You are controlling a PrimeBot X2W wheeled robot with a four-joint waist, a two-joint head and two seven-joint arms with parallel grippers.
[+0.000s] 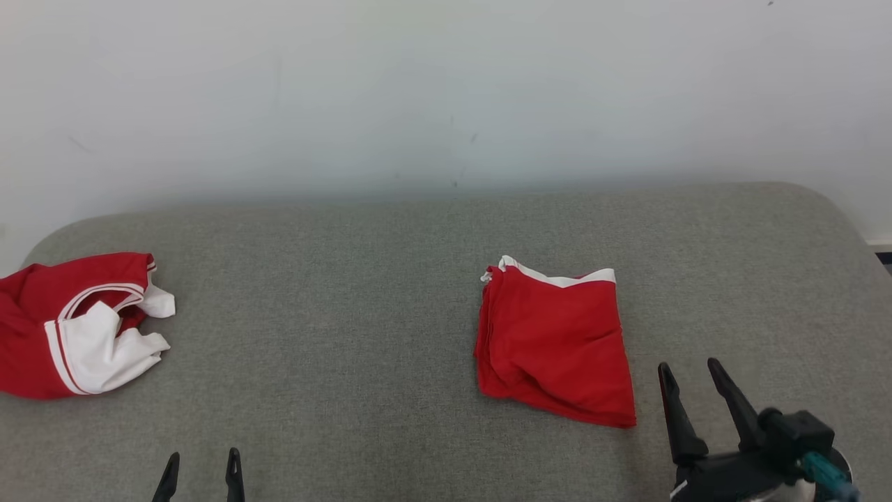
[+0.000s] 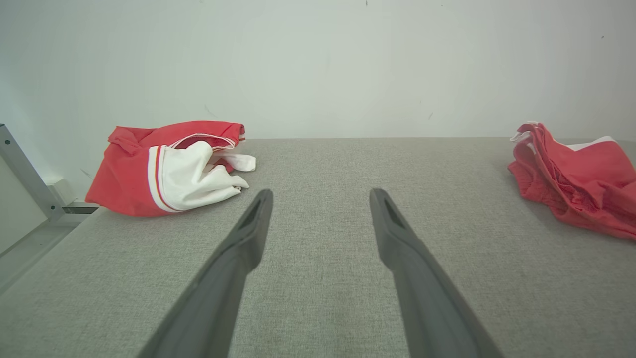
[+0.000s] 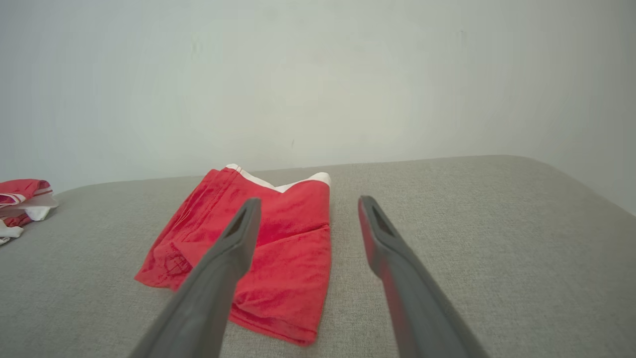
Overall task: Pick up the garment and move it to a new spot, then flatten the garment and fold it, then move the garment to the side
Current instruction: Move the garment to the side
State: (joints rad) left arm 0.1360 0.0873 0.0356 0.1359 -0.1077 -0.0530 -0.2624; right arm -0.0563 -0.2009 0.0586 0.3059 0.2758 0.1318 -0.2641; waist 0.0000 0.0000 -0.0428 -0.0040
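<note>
Lying just ahead of the R gripper and off toward its left finger, the folded red garment is seen flat on the grey padded surface, white trim at its far edge. Its long axis is judged to run approx. away from the gripper, slightly slanted, w/ stacked layer edges on the side beyond the left finger. The R gripper's fingers are spread, nothing btwn them; the cloth isn't touched. The L gripper is likewise spread and empty, the folded piece well apart, far to its right. The R arm is taken as the nearer one for the shift to the side, prob. the step left. A crumpled red-and-white garment lies ahead-left of the L gripper. Hard to make out: layer count in the fold; cloth under the R gripper's left finger in its wrist view; the L gripper's body and the crumpled piece's outer part, cut off in the head view.
</note>
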